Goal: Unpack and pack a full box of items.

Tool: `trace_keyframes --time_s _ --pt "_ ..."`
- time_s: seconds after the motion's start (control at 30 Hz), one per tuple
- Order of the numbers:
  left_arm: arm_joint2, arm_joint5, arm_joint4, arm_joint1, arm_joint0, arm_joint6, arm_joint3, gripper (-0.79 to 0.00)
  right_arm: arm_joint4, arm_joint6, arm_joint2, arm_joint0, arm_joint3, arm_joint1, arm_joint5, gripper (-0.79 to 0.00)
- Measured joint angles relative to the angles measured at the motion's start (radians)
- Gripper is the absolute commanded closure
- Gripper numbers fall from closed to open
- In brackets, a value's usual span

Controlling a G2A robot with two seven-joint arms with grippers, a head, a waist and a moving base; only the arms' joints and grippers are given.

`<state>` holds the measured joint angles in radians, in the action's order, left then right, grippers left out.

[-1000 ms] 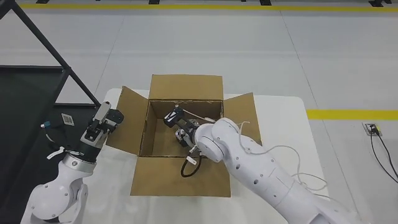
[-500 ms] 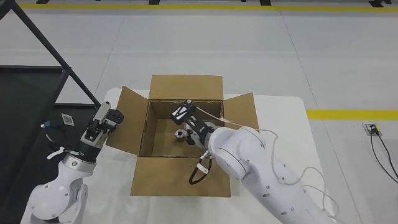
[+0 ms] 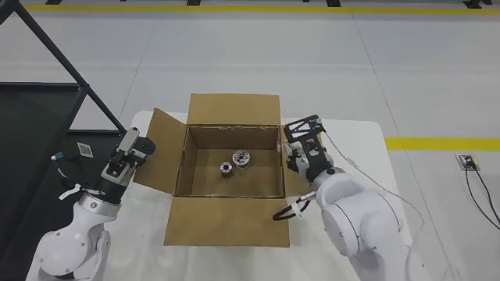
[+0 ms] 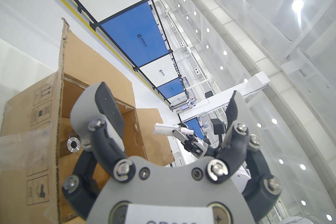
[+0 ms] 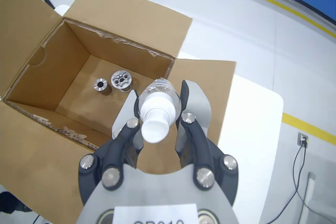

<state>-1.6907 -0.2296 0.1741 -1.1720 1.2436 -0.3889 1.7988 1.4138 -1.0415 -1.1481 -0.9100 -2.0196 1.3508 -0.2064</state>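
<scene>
- Over the right flap [image 5: 210, 72] of the cardboard box [image 5: 76, 57], the right tool [image 5: 160, 92] clamps a clear plastic bottle [image 5: 157, 107], which should clear the flap, then stand on the counter [image 5: 249, 109].
- Left tool [image 4: 168, 95]: fingers apart, empty.

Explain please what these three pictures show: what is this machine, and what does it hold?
This is a two-armed robot at a white table. One picture looks down from above; the other two come from cameras on each wrist. An open cardboard box stands on the table, with two small metal parts on its floor. The right pincer grips a clear bottle with a white cap. The left pincer is open and empty, beside the box.
</scene>
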Motion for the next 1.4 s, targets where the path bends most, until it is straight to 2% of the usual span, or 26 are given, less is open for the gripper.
trace_keyframes --time_s 0.23,0.57,0.83,1.13,1.2,1.4 --pt "0.000 0.000 0.000 0.000 0.000 0.000 0.000 -0.785 0.031 -0.004 -0.131 -0.127 -0.089 -0.012 -0.037 0.000" --pt "0.000 0.000 0.000 0.000 0.000 0.000 0.000 -0.785 0.049 -0.038 -0.229 -0.165 -0.042 -0.013 -0.089 0.000" --pt "0.000 0.000 0.000 0.000 0.000 0.000 0.000 -0.785 0.020 -0.076 -0.267 -0.109 0.100 -0.009 -0.111 0.000" --pt "0.000 0.000 0.000 0.000 0.000 0.000 0.000 -0.785 0.090 -0.121 -0.280 -0.029 0.336 -0.005 -0.193 0.000" --pt "0.000 0.000 0.000 0.000 0.000 0.000 0.000 -0.785 0.108 -0.114 -0.277 -0.014 0.372 -0.001 -0.199 0.000" --pt "0.000 0.000 0.000 0.000 0.000 0.000 0.000 -0.785 0.020 -0.053 -0.306 -0.007 0.455 0.001 -0.181 0.000"
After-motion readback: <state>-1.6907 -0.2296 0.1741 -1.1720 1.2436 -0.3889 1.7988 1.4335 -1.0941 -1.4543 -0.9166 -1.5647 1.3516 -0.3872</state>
